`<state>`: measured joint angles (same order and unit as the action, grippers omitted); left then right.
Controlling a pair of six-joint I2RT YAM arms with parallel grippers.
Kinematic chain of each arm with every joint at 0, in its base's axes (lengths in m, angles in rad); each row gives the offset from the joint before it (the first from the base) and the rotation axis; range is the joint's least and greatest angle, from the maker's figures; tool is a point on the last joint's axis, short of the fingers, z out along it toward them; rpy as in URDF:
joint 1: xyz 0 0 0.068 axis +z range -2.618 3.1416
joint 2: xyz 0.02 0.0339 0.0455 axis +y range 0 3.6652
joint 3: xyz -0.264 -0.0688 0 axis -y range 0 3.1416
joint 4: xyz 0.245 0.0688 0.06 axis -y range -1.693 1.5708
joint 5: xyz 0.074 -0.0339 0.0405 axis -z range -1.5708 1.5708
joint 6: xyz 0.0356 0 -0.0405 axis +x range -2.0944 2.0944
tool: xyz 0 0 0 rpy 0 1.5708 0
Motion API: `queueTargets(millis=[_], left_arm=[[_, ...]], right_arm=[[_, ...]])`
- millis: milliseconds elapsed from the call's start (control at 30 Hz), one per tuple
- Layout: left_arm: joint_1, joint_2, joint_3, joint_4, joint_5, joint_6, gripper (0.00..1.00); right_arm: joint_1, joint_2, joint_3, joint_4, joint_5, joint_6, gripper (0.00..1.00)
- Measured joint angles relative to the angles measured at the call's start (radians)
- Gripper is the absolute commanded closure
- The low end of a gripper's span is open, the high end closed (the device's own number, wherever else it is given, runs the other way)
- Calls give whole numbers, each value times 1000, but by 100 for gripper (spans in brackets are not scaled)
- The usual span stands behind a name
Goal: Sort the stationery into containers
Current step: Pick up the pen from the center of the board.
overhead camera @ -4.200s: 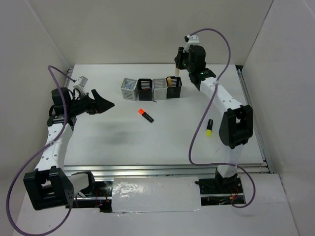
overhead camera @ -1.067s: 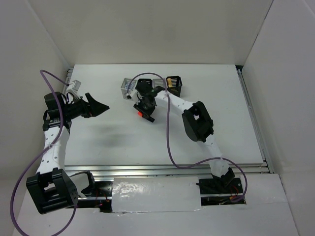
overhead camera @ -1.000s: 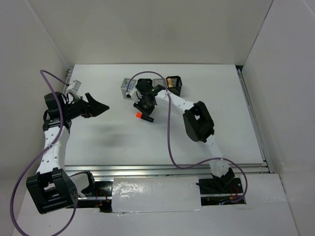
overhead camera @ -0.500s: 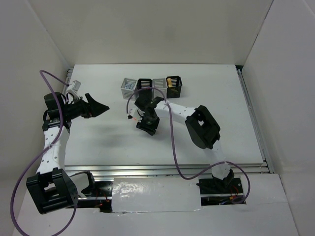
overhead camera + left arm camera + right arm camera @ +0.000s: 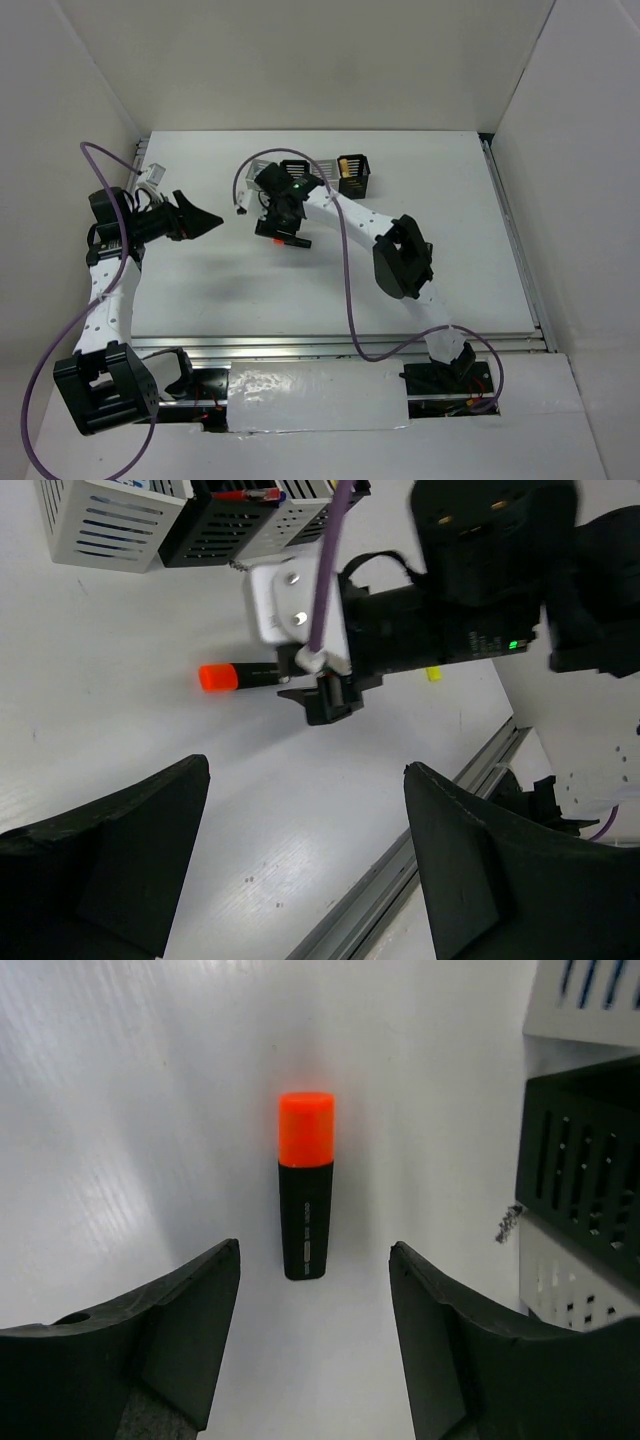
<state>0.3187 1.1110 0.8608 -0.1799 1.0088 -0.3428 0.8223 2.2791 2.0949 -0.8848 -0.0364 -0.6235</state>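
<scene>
The orange-black highlighter point(image 5: 305, 1185) lies flat on the white table, orange cap pointing away from my right gripper point(image 5: 314, 1250). That gripper stands open just above it, one finger on each side of its black end, not touching it. From above, the right gripper point(image 5: 283, 228) hovers in front of the containers point(image 5: 352, 176), and the right arm hides part of the row. The peach marker point(image 5: 345, 166) stands in the far-right black cup. My left gripper point(image 5: 205, 218) is open and empty at the left, well away from the highlighter point(image 5: 235, 675).
The left wrist view shows a light grey cup point(image 5: 110, 525) and a black cup point(image 5: 225, 525) with thin red and blue pens in it. A bit of the yellow-black highlighter point(image 5: 433, 673) shows beyond the right arm. A metal rail point(image 5: 340, 345) runs along the table's near edge.
My right gripper's jaws have widened, and the wrist has swung back and to the left over the orange-black highlighter, which still lies on the table. The left arm has not moved.
</scene>
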Motion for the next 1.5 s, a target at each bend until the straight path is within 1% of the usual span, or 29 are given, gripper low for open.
queueTargets(millis=[233,333,600,700,733,800,833,900,967,1100,1233,1333,1500], left_arm=[[3,0,0,0,6,4,9],[8,2,0,-3,9,8,9],[26,9,-3,-12,12,27,9],[28,24,-5,-13,18,26,10],[29,31,-5,-13,19,27,10],[31,42,-6,-16,19,27,10],[33,44,-6,-19,20,27,10],[35,45,-6,-25,21,28,10],[37,45,-6,-27,26,30,10],[39,43,-6,-31,27,31,10],[39,38,-6,-34,31,31,10],[39,29,-6,-34,34,29,10],[39,14,-6,-41,37,31,10]], right_arm=[[11,135,2,-24,49,-79,30],[11,141,34,-26,62,-95,28],[11,165,57,-36,39,-127,34],[11,179,83,-56,13,-151,41],[13,183,90,-63,6,-161,48],[15,190,98,-81,-10,-182,54],[16,194,105,-92,-18,-189,61],[20,197,111,-110,-31,-208,69],[23,197,112,-126,-42,-221,72],[26,177,76,-138,-60,-242,70],[51,84,-87,-149,-58,-253,64],[90,43,-163,-188,-45,-257,59],[147,55,-161,-257,-6,-250,52]])
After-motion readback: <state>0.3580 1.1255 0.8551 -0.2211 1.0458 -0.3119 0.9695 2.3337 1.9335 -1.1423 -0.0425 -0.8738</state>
